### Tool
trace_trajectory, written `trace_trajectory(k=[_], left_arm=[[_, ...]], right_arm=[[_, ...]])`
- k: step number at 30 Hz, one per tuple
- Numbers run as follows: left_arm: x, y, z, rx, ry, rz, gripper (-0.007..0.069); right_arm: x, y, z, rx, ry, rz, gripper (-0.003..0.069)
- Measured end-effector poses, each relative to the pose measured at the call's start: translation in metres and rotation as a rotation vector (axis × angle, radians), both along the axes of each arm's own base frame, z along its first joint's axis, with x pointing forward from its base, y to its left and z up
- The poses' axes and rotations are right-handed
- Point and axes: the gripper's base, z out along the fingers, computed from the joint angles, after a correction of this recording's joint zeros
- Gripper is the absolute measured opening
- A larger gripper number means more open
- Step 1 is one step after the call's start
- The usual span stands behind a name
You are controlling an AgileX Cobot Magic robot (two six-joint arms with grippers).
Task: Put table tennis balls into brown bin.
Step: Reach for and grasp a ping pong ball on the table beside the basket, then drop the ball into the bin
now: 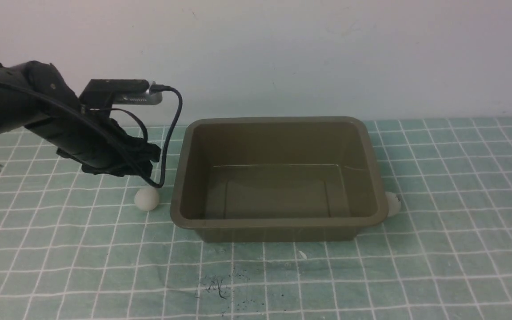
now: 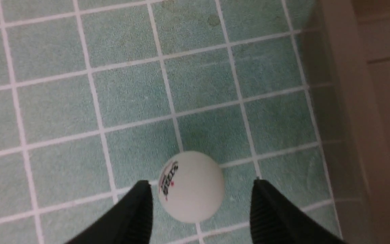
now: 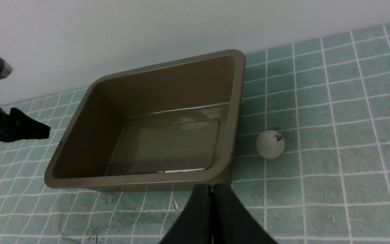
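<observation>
The brown bin (image 1: 180,209) stands in the middle of the table, with nothing inside it. One white table tennis ball (image 1: 146,198) lies on the cloth just left of the bin. My left gripper (image 2: 200,184) hangs open above it, its black fingers on either side of the ball (image 2: 191,186) without touching it. A second ball (image 1: 393,204) lies against the bin's right side, half hidden behind the rim; it shows whole (image 3: 270,144) in the right wrist view. My right gripper (image 3: 212,187) is shut and empty, in front of the bin (image 3: 235,112).
A green cloth with a white grid (image 1: 460,249) covers the table, and a white wall (image 1: 327,53) rises behind it. The left arm's black cable (image 1: 177,120) loops down beside the bin's left rim. A dark smudge (image 1: 216,284) marks the cloth at the front.
</observation>
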Motion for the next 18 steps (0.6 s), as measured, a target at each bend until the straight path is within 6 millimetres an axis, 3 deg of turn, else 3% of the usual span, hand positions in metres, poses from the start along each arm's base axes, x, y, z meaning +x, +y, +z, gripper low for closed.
trace_trajectory(k=[3, 6, 10, 11, 12, 16, 18], left_arm=[[0.012, -0.001, -0.023, 0.003, 0.046, 0.000, 0.0451], [0.017, -0.001, -0.043, 0.006, 0.088, 0.001, 0.0465], [0.018, -0.001, -0.058, 0.009, 0.125, 0.000, 0.0430], [0.019, -0.002, -0.060, 0.011, 0.135, -0.004, 0.0382], [0.019, -0.002, -0.060, 0.011, 0.140, -0.007, 0.0348], [0.020, -0.004, -0.039, 0.002, 0.149, -0.033, 0.0345], [0.023, -0.007, -0.007, -0.020, 0.106, -0.047, 0.0345]], right_arm=[[0.000, 0.000, 0.001, -0.001, -0.003, 0.000, -0.0013], [0.000, 0.000, 0.001, -0.005, -0.006, -0.002, -0.0013], [0.002, -0.001, 0.000, -0.020, 0.003, -0.004, -0.0013], [0.005, -0.001, -0.001, -0.022, 0.016, -0.005, -0.0013], [0.009, -0.002, -0.002, -0.022, 0.032, -0.004, -0.0013], [0.032, -0.002, -0.008, -0.038, 0.144, 0.014, -0.0013], [0.049, -0.004, -0.011, -0.074, 0.203, 0.030, -0.0013]])
